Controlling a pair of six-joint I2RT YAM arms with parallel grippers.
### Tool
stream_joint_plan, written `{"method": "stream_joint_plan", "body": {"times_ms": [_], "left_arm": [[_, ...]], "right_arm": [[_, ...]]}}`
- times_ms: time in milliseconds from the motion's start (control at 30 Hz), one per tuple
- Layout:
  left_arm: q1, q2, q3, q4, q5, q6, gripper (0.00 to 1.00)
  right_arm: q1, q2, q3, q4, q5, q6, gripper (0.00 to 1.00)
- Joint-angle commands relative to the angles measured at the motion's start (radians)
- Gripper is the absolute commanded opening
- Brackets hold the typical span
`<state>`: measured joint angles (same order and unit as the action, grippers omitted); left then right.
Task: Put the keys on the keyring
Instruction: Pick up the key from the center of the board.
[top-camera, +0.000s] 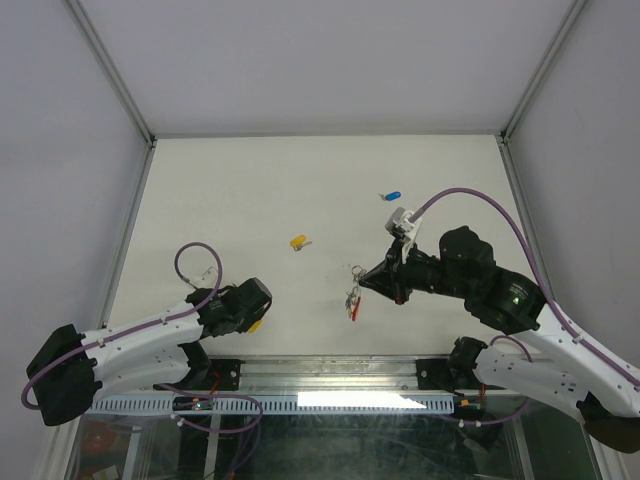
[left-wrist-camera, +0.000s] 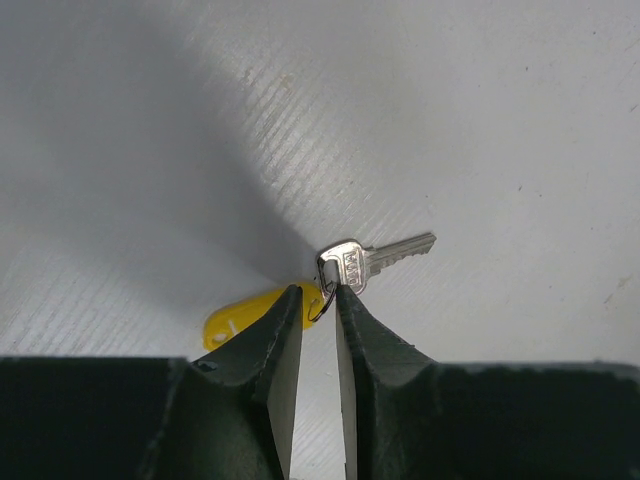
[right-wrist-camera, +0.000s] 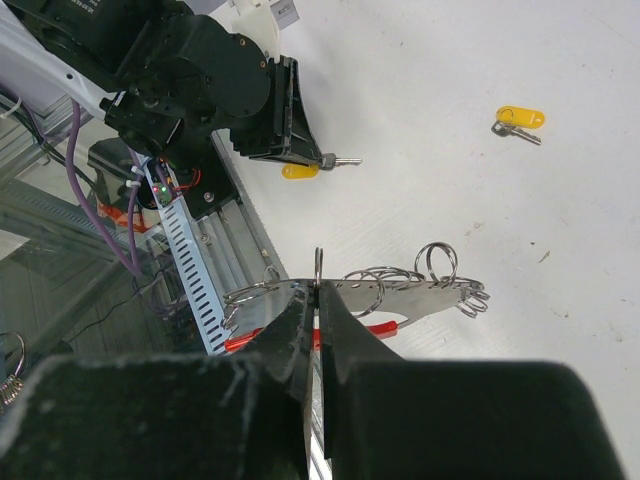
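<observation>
Silver key (left-wrist-camera: 378, 257) with yellow tag (left-wrist-camera: 240, 316), joining loop (left-wrist-camera: 325, 305) between tips of left gripper (left-wrist-camera: 318, 291)

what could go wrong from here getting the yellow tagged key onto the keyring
1. The left gripper has its jaws either side of just the head end of the silver key with a yellow plastic tag. Such a small hold may slip, or let the key pivot when lifted.
2. The right gripper is shut on only one thin ring of the grey metal keyring with a red strip. The rest of the bunch may swing or twist, spoiling alignment.

Three keys: a blue-capped key (top-camera: 392, 194), a central yellow-capped key (top-camera: 299, 242), a near-left yellow-capped key (left-wrist-camera: 352, 266). One keyring (right-wrist-camera: 420, 287).
</observation>
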<state>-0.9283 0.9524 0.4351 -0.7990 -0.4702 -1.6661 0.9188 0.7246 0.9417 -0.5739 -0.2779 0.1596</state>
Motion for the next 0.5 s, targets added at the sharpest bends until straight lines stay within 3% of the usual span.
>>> {"method": "stream_joint_plan", "body": {"times_ms": [0,467], "left_arm": [[0.003,0.003,-0.009,0.026,-0.007,-0.01,0.17],[0.003,-0.009,-0.014,0.026,-0.024,0.004,0.05]], "right_arm": [[0.003,-0.013,0.003,0.078,-0.019,0.014,0.0],[0.003,-0.013,0.0,0.076,-0.02,0.013,0.0]]}}
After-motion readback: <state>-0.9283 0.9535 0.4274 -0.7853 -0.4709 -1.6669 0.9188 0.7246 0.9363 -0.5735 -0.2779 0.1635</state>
